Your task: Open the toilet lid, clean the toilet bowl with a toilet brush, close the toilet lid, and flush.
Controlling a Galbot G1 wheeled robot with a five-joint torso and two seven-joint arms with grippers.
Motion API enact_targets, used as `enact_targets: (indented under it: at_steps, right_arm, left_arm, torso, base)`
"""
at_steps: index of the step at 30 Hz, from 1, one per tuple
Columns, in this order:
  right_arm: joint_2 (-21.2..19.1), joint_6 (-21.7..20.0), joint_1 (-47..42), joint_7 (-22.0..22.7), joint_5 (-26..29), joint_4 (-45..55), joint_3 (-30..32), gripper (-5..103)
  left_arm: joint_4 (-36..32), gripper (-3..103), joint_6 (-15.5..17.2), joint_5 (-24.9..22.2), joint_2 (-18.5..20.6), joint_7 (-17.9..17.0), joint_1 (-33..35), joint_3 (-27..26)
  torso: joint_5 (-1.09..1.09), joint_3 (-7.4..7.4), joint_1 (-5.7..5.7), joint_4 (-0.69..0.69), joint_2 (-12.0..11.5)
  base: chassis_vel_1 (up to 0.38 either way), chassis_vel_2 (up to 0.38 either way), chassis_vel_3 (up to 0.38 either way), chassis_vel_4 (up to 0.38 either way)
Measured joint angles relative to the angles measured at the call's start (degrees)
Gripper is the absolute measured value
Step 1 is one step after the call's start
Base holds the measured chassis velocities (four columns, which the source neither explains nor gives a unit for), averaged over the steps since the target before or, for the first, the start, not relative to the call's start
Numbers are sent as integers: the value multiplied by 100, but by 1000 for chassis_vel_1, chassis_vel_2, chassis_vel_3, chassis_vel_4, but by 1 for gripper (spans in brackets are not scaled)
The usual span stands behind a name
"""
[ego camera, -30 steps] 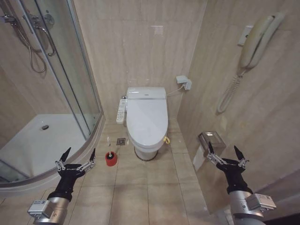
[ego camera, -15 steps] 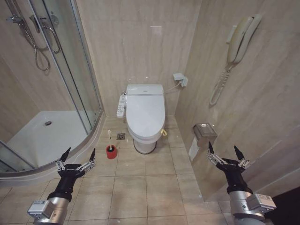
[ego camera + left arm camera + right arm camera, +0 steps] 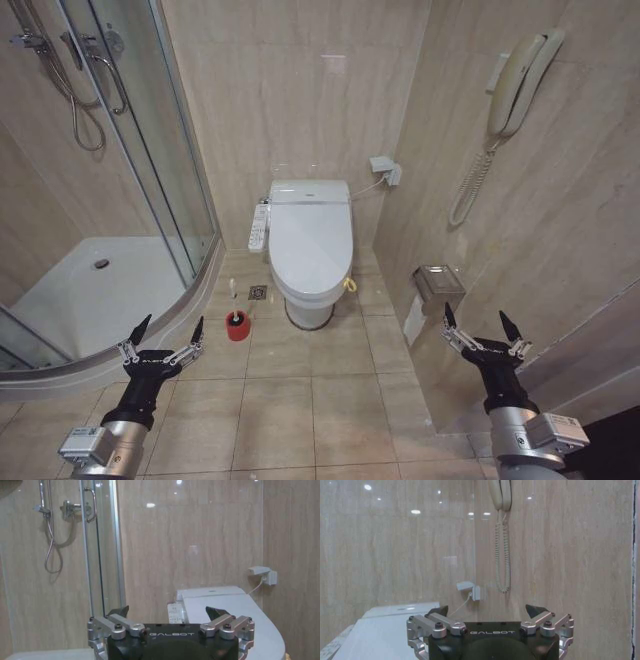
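From the head view, the toilet lid (image 3: pixel 311 248) lies closed on the toilet bowl (image 3: pixel 308 312) at the far wall. The toilet brush (image 3: pixel 233 300) stands in a red holder (image 3: pixel 237 327) on the floor, left of the bowl. The left tool (image 3: pixel 164 334) and the right tool (image 3: pixel 484 323) are near, both with fingers apart and empty.

From the left wrist view, the left tool (image 3: pixel 169 612) is spread before the lid (image 3: pixel 235 620).

From the right wrist view, the right tool (image 3: pixel 489 609) is spread, and a wall phone (image 3: pixel 500 495) hangs far beyond it.

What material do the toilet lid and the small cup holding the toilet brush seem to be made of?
The toilet lid looks like glossy white plastic: smooth, with soft light reflections. The red cup beside the toilet seems plastic too, judging by its uniform colour, though it is too small to be sure.
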Motion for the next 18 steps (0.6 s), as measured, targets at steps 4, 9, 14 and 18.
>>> enact_targets:
  at_steps: [4,9,14,18]
  right_arm:
    - [0,0,0,0,0,0,0,100]
    - [0,0,-1,0,0,0,0,100]
    - [0,0,1,0,0,0,0,100]
    - [0,0,1,0,0,0,0,100]
  left_arm:
    - [0,100,0,0,0,0,0,0]
    - [0,100,0,0,0,0,1,0]
    - [0,100,0,0,0,0,-1,0]
    - [0,100,0,0,0,0,-1,0]
  torso:
    - [0,0,0,0,0]
    - [0,0,-1,1,1]
    - [0,1,3,0,0]
    - [0,2,4,1,-1]
  base:
    - [0,0,0,0]
    - [-47,33,50,-41]
    - [-112,101,128,-101]
    - [-43,48,56,-40]
